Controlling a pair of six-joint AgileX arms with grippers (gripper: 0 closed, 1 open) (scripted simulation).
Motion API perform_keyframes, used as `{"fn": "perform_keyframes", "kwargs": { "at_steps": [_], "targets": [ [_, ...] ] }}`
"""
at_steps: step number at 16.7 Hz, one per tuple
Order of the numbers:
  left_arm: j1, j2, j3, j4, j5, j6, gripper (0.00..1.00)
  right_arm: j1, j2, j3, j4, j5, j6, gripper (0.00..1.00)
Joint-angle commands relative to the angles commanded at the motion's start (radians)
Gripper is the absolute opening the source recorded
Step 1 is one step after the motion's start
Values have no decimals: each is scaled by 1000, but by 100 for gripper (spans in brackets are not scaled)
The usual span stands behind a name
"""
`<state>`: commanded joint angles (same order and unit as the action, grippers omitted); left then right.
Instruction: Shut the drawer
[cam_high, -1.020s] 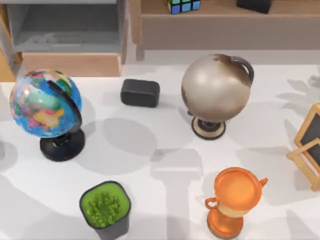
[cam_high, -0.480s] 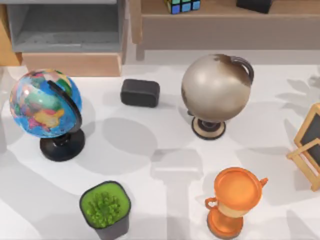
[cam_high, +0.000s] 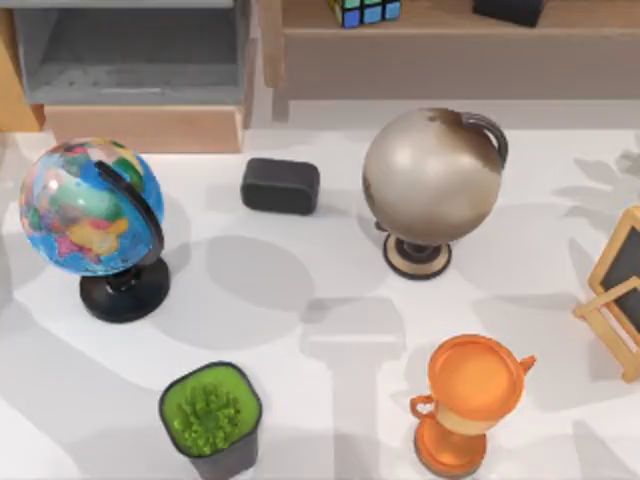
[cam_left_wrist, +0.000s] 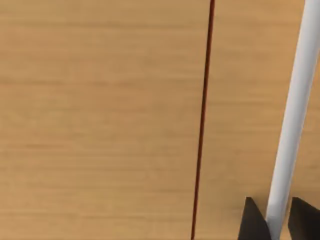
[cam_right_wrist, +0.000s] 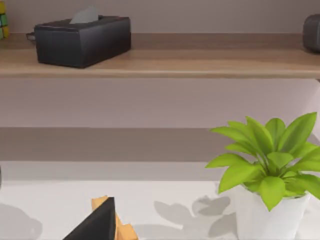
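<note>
The drawer (cam_high: 140, 128) stands pulled out at the table's back left, with a grey inside and a light wooden front. In the left wrist view a wooden panel (cam_left_wrist: 100, 120) with a dark seam is very close. A white bar (cam_left_wrist: 295, 100) runs along it. My left gripper (cam_left_wrist: 278, 225) has its two dark fingertips (cam_left_wrist: 252, 224) tight on either side of that bar. One dark finger (cam_right_wrist: 95, 226) of the right arm's own gripper shows in the right wrist view, in front of the wooden easel.
A blue globe (cam_high: 92, 210) stands in front of the drawer, with a black box (cam_high: 280, 186) beside it. A tan globe (cam_high: 432, 180), an orange trophy (cam_high: 470, 400), a potted green plant (cam_high: 210, 415) and a small easel (cam_high: 620, 290) share the table. A shelf (cam_high: 450, 40) runs along the back.
At the top view's left edge the wooden surface beside the drawer now reaches less far forward than before. Shadows on the table's left have shifted. The drawer has not moved.
</note>
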<state>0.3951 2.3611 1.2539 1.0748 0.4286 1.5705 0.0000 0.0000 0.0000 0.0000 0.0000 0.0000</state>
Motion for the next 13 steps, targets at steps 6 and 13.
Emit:
{"fn": "perform_keyframes", "kwargs": {
  "at_steps": [6,13],
  "targets": [
    [0,0,0,0,0,0,90,0,0,0,0,0,0,100],
    [0,0,0,0,0,0,100,0,0,0,0,0,0,100]
  ]
}}
